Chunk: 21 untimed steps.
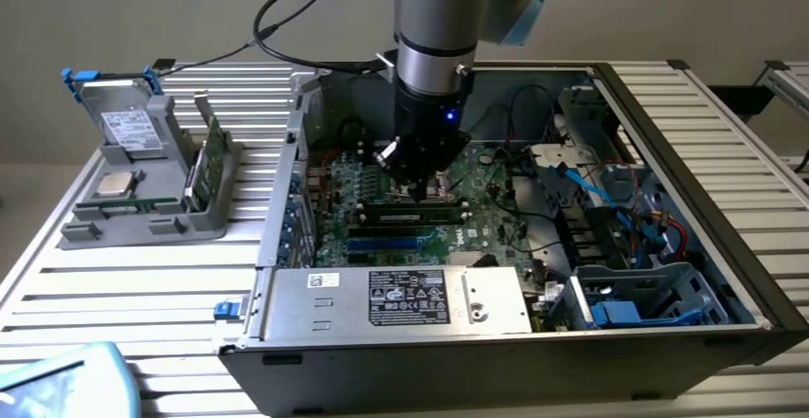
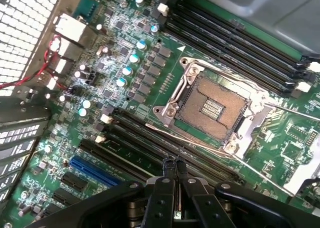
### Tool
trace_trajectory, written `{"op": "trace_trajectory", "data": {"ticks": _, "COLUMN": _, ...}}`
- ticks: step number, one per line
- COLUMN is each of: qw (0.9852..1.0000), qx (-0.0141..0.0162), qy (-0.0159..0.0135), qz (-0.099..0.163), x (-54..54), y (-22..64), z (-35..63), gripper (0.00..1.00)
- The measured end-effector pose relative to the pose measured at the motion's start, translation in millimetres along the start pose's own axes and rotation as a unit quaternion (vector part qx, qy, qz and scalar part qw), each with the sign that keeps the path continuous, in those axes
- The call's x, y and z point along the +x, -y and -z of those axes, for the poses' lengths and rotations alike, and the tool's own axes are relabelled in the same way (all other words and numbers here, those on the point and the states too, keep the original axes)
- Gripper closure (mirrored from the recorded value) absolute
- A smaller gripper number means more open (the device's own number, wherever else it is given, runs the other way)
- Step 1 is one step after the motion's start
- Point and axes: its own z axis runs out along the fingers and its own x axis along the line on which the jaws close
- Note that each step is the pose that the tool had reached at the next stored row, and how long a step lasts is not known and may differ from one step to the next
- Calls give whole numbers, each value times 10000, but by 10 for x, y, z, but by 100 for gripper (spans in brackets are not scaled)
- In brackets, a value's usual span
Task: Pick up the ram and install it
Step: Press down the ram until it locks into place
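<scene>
**A:** Where is the ram located?

**B:** In the exterior view, the ram (image 1: 411, 215) stands on its long edge on the motherboard (image 1: 379, 190), inside the open computer case (image 1: 708, 153) on the table (image 1: 152, 285). It appears to sit in one of the long black slots, though I cannot tell whether it is fully seated.

**A:** And the gripper?

**B:** The gripper (image 1: 415, 186) is directly above the middle of the ram. The jaws are together, with nothing clamped between them. In the wrist view the tips (image 2: 175, 164) meet over the row of slots beside the processor socket (image 2: 212, 105). From here I cannot tell whether they touch the ram.

**A:** How will the part handle?

**B:** In my judgement it is light, thin and stiff along its length. It is also fragile: the chips and the contact edge should not be squeezed or scraped.

**A:** Where should it be held?

**B:** By its flat faces near the top edge, at mid-length, so it hangs level. Any pressing is best applied straight down on the top edge, because a tilted load could bend the board or jam it in the slot.
</scene>
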Motion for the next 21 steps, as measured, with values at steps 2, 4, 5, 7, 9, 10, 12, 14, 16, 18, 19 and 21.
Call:
{"op": "trace_trajectory", "data": {"ticks": 2, "qw": 9999, "qx": 8, "qy": 26, "qz": -100, "x": -1, "y": 0, "z": -1, "gripper": 89}}
{"op": "trace_trajectory", "data": {"ticks": 4, "qw": 9998, "qx": 14, "qy": 39, "qz": -215, "x": 0, "y": 0, "z": 0, "gripper": 89}}
{"op": "trace_trajectory", "data": {"ticks": 5, "qw": 9996, "qx": 15, "qy": 44, "qz": -268, "x": 0, "y": 0, "z": 0, "gripper": 89}}
{"op": "trace_trajectory", "data": {"ticks": 7, "qw": 9992, "qx": 20, "qy": 52, "qz": -385, "x": 0, "y": 0, "z": 0, "gripper": 89}}
{"op": "trace_trajectory", "data": {"ticks": 9, "qw": 9987, "qx": 25, "qy": 57, "qz": -500, "x": 0, "y": 0, "z": 1, "gripper": 89}}
{"op": "trace_trajectory", "data": {"ticks": 10, "qw": 9984, "qx": 30, "qy": 58, "qz": -555, "x": 0, "y": 1, "z": 1, "gripper": 89}}
{"op": "trace_trajectory", "data": {"ticks": 12, "qw": 9977, "qx": 39, "qy": 60, "qz": -667, "x": 0, "y": 0, "z": 0, "gripper": 89}}
{"op": "trace_trajectory", "data": {"ticks": 14, "qw": 9970, "qx": 52, "qy": 57, "qz": -773, "x": 0, "y": 0, "z": 1, "gripper": 89}}
{"op": "trace_trajectory", "data": {"ticks": 16, "qw": 9962, "qx": 66, "qy": 54, "qz": -872, "x": 0, "y": 0, "z": 0, "gripper": 89}}
{"op": "trace_trajectory", "data": {"ticks": 18, "qw": 9954, "qx": 85, "qy": 50, "qz": -948, "x": 0, "y": 0, "z": 0, "gripper": 89}}
{"op": "trace_trajectory", "data": {"ticks": 19, "qw": 9951, "qx": 93, "qy": 48, "qz": -982, "x": 0, "y": 1, "z": 1, "gripper": 89}}
{"op": "trace_trajectory", "data": {"ticks": 21, "qw": 9946, "qx": 109, "qy": 43, "qz": -1029, "x": 3, "y": 5, "z": 1, "gripper": 89}}
